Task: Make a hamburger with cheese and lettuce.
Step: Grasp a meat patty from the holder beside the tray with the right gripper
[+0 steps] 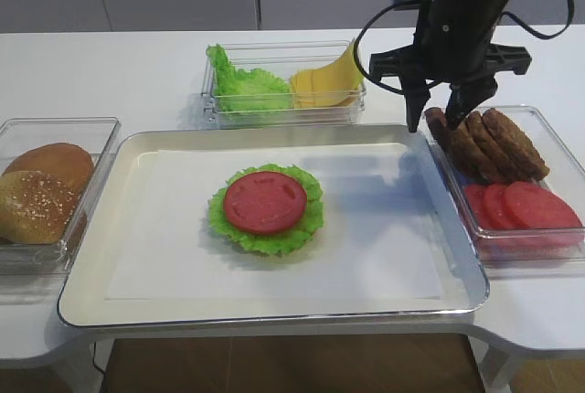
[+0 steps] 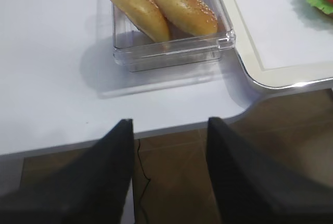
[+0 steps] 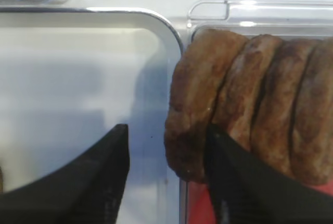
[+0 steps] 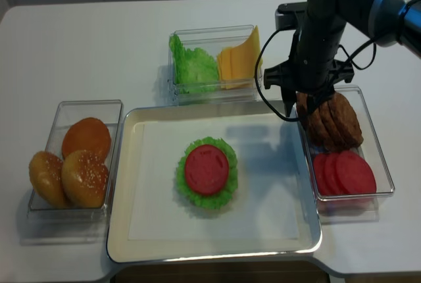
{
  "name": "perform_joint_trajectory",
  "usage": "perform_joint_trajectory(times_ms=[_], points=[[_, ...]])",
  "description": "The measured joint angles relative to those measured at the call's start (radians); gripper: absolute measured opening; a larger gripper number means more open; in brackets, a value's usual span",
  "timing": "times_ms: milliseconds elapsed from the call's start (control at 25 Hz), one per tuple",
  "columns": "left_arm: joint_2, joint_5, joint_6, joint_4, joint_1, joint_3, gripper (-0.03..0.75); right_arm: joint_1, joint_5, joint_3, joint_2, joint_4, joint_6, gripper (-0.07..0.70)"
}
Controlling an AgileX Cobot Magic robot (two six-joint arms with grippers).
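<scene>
The hamburger (image 1: 265, 206) is a red tomato disc on frilly green lettuce, lying in the middle of the paper-lined tray (image 1: 137, 151); it also shows in the realsense view (image 4: 207, 171). Loose lettuce (image 1: 242, 87) and cheese slices (image 1: 324, 82) share a clear box behind the tray. My right gripper (image 1: 434, 117) is open and points down at the left end of the brown patties (image 1: 489, 142). In the right wrist view the right gripper (image 3: 166, 130) straddles the leftmost patty (image 3: 197, 104). My left gripper (image 2: 169, 122) is open and empty over the table's front left edge.
A clear box at the left holds sesame buns (image 1: 41, 192), also seen in the left wrist view (image 2: 166, 5). The right clear box (image 1: 548, 128) holds the patties and red tomato slices (image 1: 521, 206). The tray's metal rim (image 3: 156, 21) lies just left of the patty box.
</scene>
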State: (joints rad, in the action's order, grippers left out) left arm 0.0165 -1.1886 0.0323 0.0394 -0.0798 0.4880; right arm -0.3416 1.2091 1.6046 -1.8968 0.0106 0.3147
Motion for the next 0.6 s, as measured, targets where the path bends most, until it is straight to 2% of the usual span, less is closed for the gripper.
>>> perform_joint_trajectory(times_ms=[600], points=[[0.000,0.000,0.000,0.000,0.000,0.000,0.342,0.000,-0.011,0.000,-0.017,0.019,0.000,0.370]])
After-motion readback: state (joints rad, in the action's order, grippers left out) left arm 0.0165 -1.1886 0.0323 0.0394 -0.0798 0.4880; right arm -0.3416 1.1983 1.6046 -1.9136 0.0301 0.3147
